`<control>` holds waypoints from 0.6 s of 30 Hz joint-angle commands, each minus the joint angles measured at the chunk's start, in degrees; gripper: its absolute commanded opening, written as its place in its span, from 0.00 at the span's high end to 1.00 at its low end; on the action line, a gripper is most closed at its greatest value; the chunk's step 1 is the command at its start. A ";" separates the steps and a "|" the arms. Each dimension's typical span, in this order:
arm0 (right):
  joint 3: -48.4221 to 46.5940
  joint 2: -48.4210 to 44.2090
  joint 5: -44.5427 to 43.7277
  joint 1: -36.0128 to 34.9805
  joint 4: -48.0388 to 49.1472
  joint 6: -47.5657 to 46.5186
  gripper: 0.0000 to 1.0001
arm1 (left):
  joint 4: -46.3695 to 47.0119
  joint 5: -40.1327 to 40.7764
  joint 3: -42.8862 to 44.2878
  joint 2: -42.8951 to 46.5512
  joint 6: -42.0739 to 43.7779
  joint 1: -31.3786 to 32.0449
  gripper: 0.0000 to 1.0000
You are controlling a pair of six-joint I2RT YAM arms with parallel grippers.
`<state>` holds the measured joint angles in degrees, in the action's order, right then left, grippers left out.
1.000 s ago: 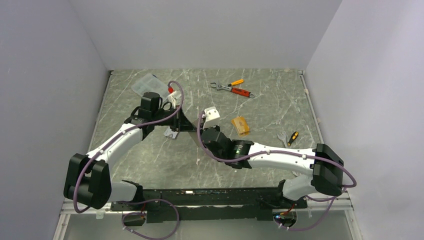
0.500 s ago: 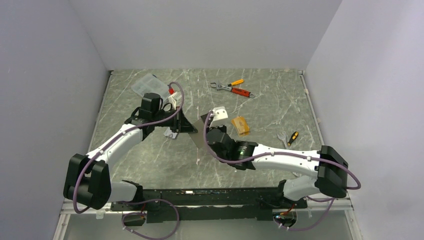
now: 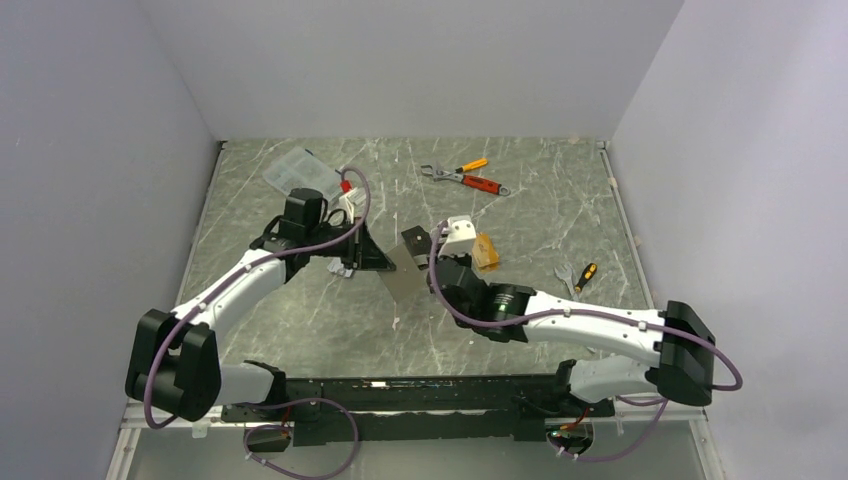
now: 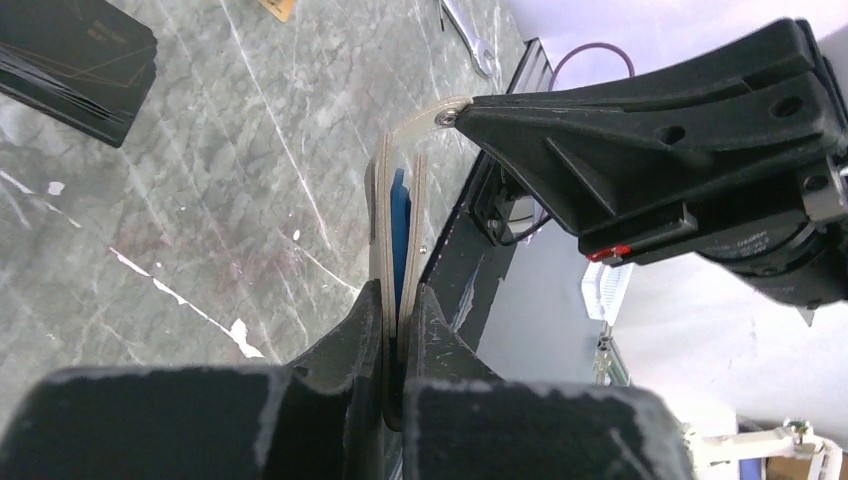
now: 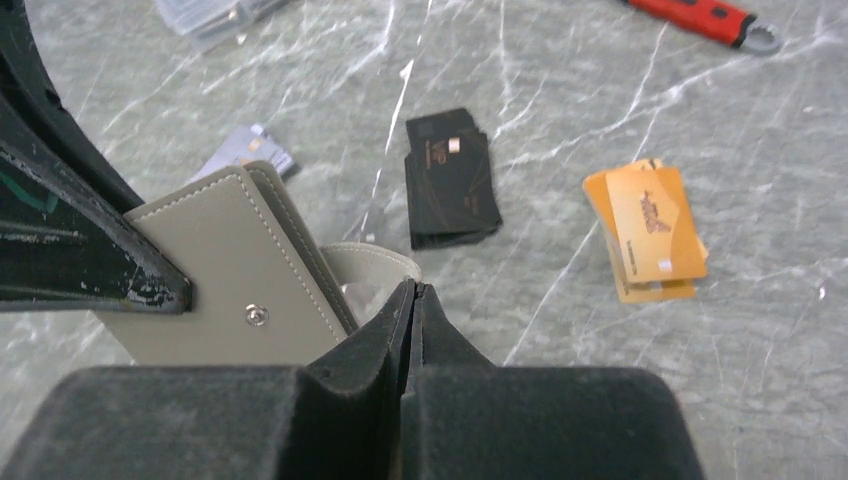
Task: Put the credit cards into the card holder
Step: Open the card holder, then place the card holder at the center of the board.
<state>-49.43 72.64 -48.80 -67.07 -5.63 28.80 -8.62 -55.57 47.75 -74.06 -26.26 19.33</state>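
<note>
Top external view: the wallet [image 3: 403,276] is near the middle of the surface [image 3: 540,215], between the two hands. The left hand [image 3: 362,250] is clenched on one edge of it. In the left wrist view its fingers [image 4: 365,320] press the wallet [image 4: 383,215] from both sides. The wallet is seen edge-on there, a little open, with blue lining between the two flaps. Its snap tab [image 4: 443,110] reaches out and touches the tip of the right hand [image 4: 470,112].

The right hand [image 5: 412,292] has its fingers fully closed. The tab [image 5: 372,262] curves up to their tips, but I cannot tell if it is pinched or only touching. On the wallet's [image 5: 215,275] grey outer side a small metal snap [image 5: 257,316] shows.

The cards lie flat on the surface and none is in the wallet. The black cards [image 5: 450,180] are in a small stack just beyond the wallet. The orange cards [image 5: 648,232] are to the right of them, well apart from the wallet. A small pile of silver cards [image 5: 243,150] lies behind the wallet, on the left-hand side.

Farther away, a clear box [image 3: 296,170] stands at the far left. A wrench and pliers [image 3: 465,178] lie at the far edge, and two small tools [image 3: 577,275] are on the right.
</note>
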 commanded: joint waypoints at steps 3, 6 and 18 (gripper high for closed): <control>4.23 -8.05 13.97 1.57 -9.26 5.94 1.00 | -1.80 0.12 1.77 -3.46 6.07 5.13 1.00; 6.03 -10.18 16.20 1.93 -12.27 8.72 1.00 | -4.83 0.66 4.60 -8.33 10.53 9.26 0.98; 14.97 -13.76 21.55 5.35 -13.71 15.59 1.00 | -12.75 10.87 12.95 -27.82 20.81 14.66 0.97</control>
<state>-35.79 58.57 -29.74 -62.67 -20.38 41.82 -17.41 -50.70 57.95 -98.39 -10.87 33.98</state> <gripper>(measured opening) 0.007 0.071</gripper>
